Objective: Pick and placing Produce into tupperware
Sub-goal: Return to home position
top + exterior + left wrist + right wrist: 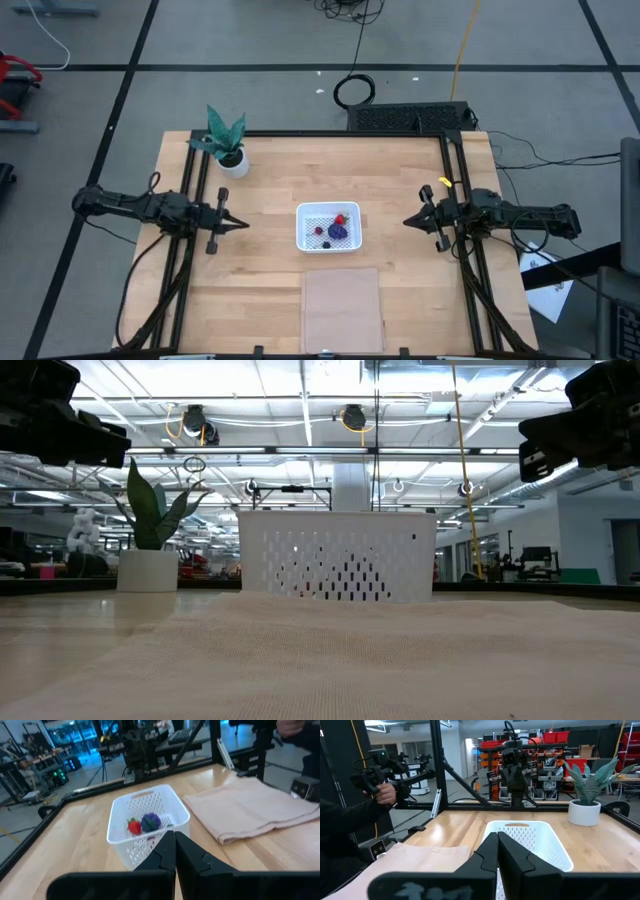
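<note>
The white perforated plastic tub [328,227] sits between both sets of fingertips, well ahead of each, holding the purple lumpy toy cluster [339,231] and the red toy strawberry [341,218]. The left gripper [238,224] and right gripper [410,221] hover empty, fingers pressed together, likely parked because filling looks finished.

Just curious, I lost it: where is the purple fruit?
In the high view, the purple fruit lies inside the white bin at mid-table, beside the red strawberry.
</note>
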Motion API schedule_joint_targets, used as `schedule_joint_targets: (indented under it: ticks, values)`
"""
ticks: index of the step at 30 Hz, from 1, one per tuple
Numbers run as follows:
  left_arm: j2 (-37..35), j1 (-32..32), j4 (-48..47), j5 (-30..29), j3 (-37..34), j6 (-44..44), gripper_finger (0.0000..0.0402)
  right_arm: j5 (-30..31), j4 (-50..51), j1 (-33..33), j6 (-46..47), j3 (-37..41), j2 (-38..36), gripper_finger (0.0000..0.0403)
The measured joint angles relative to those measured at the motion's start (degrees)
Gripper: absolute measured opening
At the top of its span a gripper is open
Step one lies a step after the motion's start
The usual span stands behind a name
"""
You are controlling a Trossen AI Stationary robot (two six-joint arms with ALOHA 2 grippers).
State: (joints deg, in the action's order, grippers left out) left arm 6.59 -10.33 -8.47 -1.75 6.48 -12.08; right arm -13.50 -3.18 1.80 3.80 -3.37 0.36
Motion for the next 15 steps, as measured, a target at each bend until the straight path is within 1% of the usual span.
schedule_joint_targets:
  ticks: [3, 15]
  values:
    - [0.0, 0.0, 1.26, 0.16, 0.0, -0.04, 0.0, -0.04, -0.3, 0.0, 0.13, 0.02, -0.02, 0.0]
    - [0.0, 0.0, 0.94, 0.2, 0.0, 0.64, 0.0, -0.11, -1.05, 0.0, 1.53, 0.08, 0.0, 0.0]
